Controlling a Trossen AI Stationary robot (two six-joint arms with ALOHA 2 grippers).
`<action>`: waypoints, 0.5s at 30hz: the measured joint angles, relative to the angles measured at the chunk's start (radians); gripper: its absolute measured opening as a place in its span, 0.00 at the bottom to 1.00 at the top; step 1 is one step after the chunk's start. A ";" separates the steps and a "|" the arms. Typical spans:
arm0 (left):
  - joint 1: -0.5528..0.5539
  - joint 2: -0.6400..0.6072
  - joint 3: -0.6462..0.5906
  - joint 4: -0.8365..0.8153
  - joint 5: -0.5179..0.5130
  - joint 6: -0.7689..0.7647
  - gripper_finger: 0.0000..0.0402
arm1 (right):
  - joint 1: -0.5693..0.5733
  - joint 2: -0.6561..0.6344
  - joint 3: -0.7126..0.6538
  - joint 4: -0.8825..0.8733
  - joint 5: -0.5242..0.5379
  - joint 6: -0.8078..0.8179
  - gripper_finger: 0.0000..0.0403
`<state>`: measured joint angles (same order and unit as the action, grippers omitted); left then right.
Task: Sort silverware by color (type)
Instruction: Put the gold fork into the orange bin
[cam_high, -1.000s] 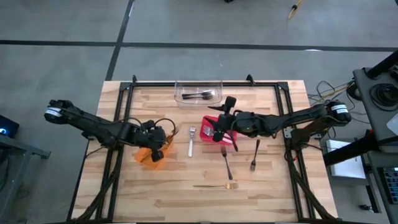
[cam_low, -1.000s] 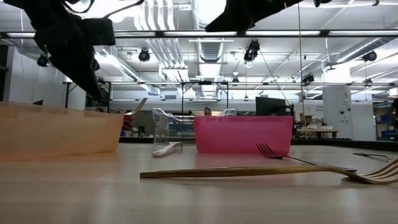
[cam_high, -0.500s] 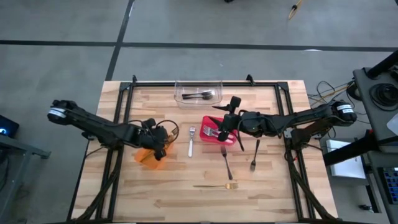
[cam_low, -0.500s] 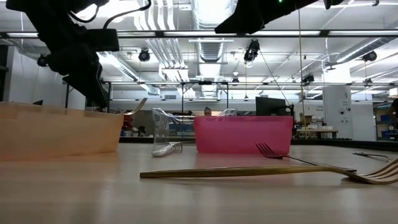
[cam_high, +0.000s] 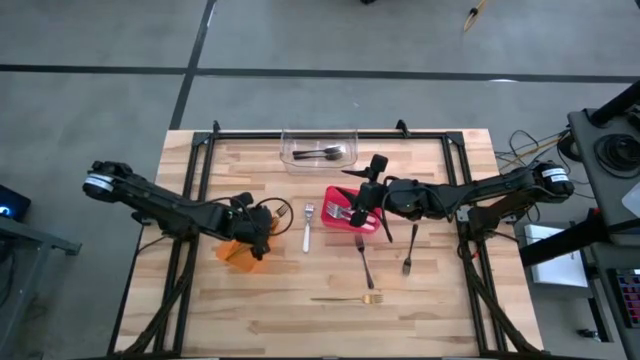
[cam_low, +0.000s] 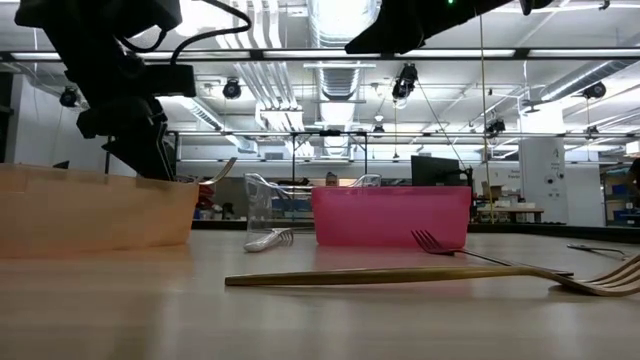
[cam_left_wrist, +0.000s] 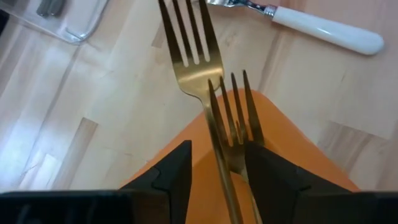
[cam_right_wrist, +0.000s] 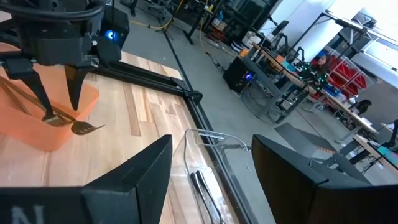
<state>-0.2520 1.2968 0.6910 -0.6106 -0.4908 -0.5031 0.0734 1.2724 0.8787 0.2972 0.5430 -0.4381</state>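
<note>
My left gripper (cam_left_wrist: 217, 180) stands open over the orange bin (cam_high: 238, 252), pointing steeply down. A gold fork (cam_left_wrist: 233, 118) lies in the bin between its fingers, and a second gold fork (cam_left_wrist: 186, 43) leans with its tines over the bin's rim. My right gripper (cam_high: 350, 207) hangs open and level above the red bin (cam_high: 372, 230), which holds silver forks (cam_high: 345, 213). On the table lie a white-handled fork (cam_high: 307, 228), two dark forks (cam_high: 364, 258) (cam_high: 410, 250) and a gold fork (cam_high: 348, 298).
A clear bin (cam_high: 320, 148) with dark utensils (cam_high: 322, 153) stands at the table's far edge. Black frame rails (cam_high: 190, 200) run along the table's left, right and far sides. Bare wood lies along the near edge on both sides of the gold fork.
My left gripper has sunk toward the orange bin and tipped further down. In the low view its fingers now stand apart, and the gold fork lies in the bin. My right arm has drawn back slightly toward the table's right edge.
</note>
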 joint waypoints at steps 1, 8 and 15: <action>0.000 0.000 0.000 0.000 -0.007 -0.001 0.32 | 0.000 0.000 0.000 0.000 0.000 0.000 0.53; 0.001 -0.001 0.000 0.004 -0.022 -0.003 0.32 | 0.000 0.000 0.000 0.000 0.000 0.000 0.53; 0.001 0.000 0.000 0.020 -0.025 -0.008 0.32 | 0.000 0.000 0.000 0.000 0.000 0.000 0.53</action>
<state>-0.2508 1.2963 0.6907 -0.5903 -0.5159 -0.5106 0.0734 1.2724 0.8787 0.2974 0.5430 -0.4381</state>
